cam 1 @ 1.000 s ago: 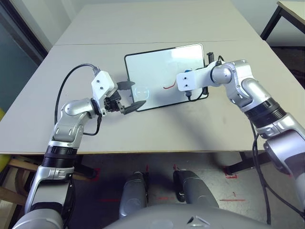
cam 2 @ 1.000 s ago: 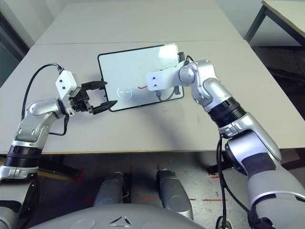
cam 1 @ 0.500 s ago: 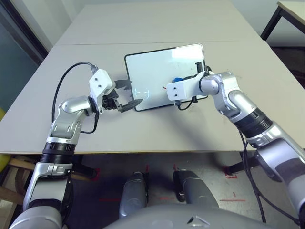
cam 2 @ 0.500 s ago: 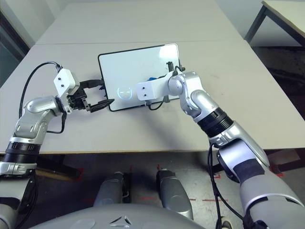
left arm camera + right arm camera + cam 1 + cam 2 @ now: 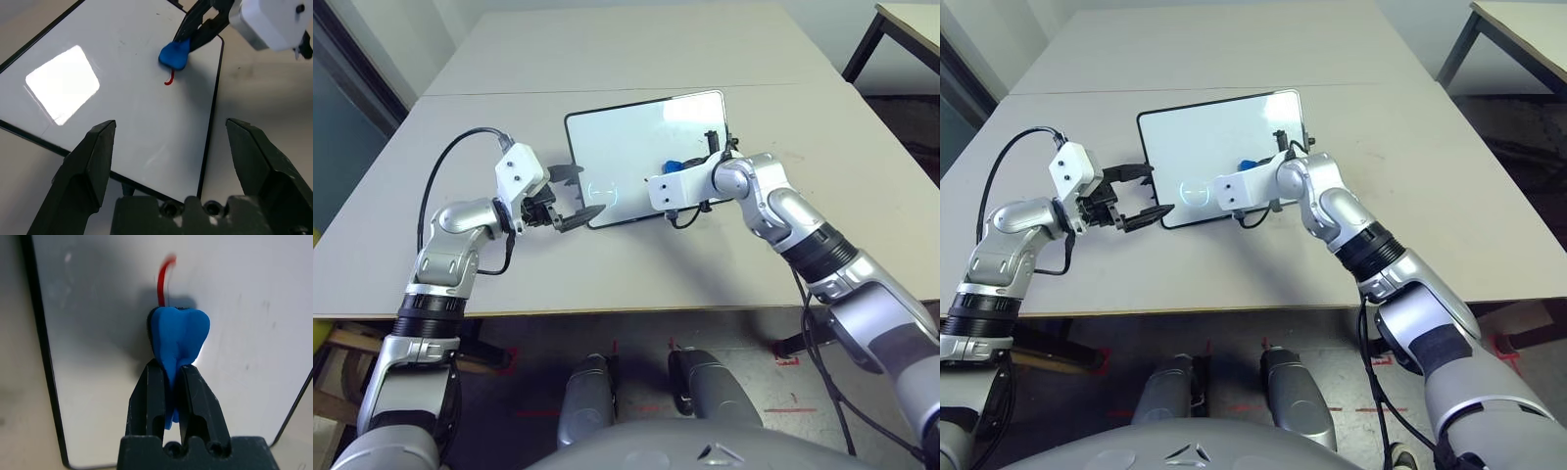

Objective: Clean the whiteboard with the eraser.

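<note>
The blue eraser (image 5: 180, 333) is pinched by the right end effector (image 5: 172, 374), the left end effector (image 5: 171, 125) spread wide; wiping seems under way, the red stroke (image 5: 162, 281) next to be rubbed.

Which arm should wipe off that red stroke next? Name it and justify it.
The right, I'd say: its end effector grips the blue eraser right beside the red stroke. The left end effector is open and empty, at the whiteboard's edge.

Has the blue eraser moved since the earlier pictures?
Yes. The eraser, pinched in the right claw, has shifted toward the robot's left along the whiteboard, away from the board's right edge.
</note>
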### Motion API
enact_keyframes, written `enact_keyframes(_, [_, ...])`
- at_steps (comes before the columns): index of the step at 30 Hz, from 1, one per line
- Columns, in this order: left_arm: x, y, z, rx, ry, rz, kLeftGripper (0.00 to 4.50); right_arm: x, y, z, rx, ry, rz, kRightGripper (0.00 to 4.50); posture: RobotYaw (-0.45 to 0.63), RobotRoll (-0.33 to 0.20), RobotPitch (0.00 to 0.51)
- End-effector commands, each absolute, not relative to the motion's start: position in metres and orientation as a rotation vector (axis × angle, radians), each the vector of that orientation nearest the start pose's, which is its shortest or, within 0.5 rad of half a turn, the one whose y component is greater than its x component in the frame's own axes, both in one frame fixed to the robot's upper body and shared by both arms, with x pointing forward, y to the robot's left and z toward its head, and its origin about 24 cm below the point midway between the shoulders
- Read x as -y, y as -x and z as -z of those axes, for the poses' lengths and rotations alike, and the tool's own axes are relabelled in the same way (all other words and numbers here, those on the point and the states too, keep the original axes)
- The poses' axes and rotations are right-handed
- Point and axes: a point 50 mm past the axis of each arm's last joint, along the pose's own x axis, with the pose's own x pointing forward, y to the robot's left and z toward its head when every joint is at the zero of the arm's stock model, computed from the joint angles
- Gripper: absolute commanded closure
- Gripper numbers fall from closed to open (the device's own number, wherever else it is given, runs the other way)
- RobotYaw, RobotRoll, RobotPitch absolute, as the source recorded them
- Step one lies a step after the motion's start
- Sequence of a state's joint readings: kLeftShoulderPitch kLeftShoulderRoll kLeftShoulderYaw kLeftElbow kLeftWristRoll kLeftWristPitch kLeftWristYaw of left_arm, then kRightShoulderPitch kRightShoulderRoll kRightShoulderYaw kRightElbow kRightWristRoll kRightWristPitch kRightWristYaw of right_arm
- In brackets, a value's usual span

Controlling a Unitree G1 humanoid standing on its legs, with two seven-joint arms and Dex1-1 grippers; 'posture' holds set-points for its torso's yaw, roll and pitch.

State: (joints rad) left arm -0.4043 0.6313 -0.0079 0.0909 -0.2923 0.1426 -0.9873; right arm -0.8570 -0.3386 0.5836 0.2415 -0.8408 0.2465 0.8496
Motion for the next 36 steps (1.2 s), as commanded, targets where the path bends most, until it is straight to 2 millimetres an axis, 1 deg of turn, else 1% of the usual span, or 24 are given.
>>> enact_keyframes(1, [-0.207, -0.296, -0.143, -0.019, -0.392, 0.96, 0.0, 0.044, -0.34, -0.15, -0.068, 1.604, -0.884, 4.32, -0.13, 0.0, 0.103])
enact_keyframes(6, [-0.207, -0.294, -0.142, -0.023, -0.388, 0.956, 0.0, 0.031, -0.334, -0.15, -0.034, 1.599, -0.925, 4.33, -0.12, 0.0, 0.108])
enact_keyframes(9, [-0.207, -0.293, -0.142, -0.023, -0.387, 0.956, 0.0, 0.034, -0.334, -0.149, -0.05, 1.604, -0.921, 4.34, -0.12, 0.0, 0.109])
enact_keyframes(13, [-0.207, -0.292, -0.142, -0.025, -0.386, 0.957, 0.0, 0.05, -0.34, -0.149, -0.098, 1.625, -0.883, 4.34, -0.13, 0.0, 0.108])
enact_keyframes(18, [-0.204, -0.294, -0.142, -0.025, -0.384, 0.965, 0.0, 0.08, -0.349, -0.148, -0.183, 1.655, -0.814, 4.34, -0.14, 0.0, 0.108])
enact_keyframes(20, [-0.204, -0.295, -0.142, -0.025, -0.384, 0.967, 0.0, 0.09, -0.351, -0.147, -0.21, 1.665, -0.796, 4.34, -0.15, 0.0, 0.108])
enact_keyframes(24, [-0.203, -0.296, -0.142, -0.024, -0.384, 0.973, 0.0, 0.105, -0.354, -0.145, -0.254, 1.68, -0.756, 4.34, -0.16, 0.0, 0.11])
enact_keyframes(26, [-0.203, -0.297, -0.142, -0.024, -0.385, 0.975, 0.0, 0.109, -0.356, -0.145, -0.263, 1.679, -0.739, 4.34, -0.16, 0.0, 0.109])
enact_keyframes(30, [-0.203, -0.297, -0.142, -0.024, -0.385, 0.977, 0.0, 0.107, -0.356, -0.145, -0.256, 1.674, -0.74, 4.35, -0.16, 0.0, 0.11])
enact_keyframes(33, [-0.203, -0.297, -0.142, -0.023, -0.386, 0.977, 0.0, 0.097, -0.353, -0.14, -0.237, 1.671, -0.776, 4.35, -0.16, 0.0, 0.11])
enact_keyframes(36, [-0.204, -0.297, -0.143, -0.024, -0.387, 0.974, 0.0, 0.081, -0.347, -0.136, -0.205, 1.662, -0.828, 4.36, -0.15, 0.0, 0.113])
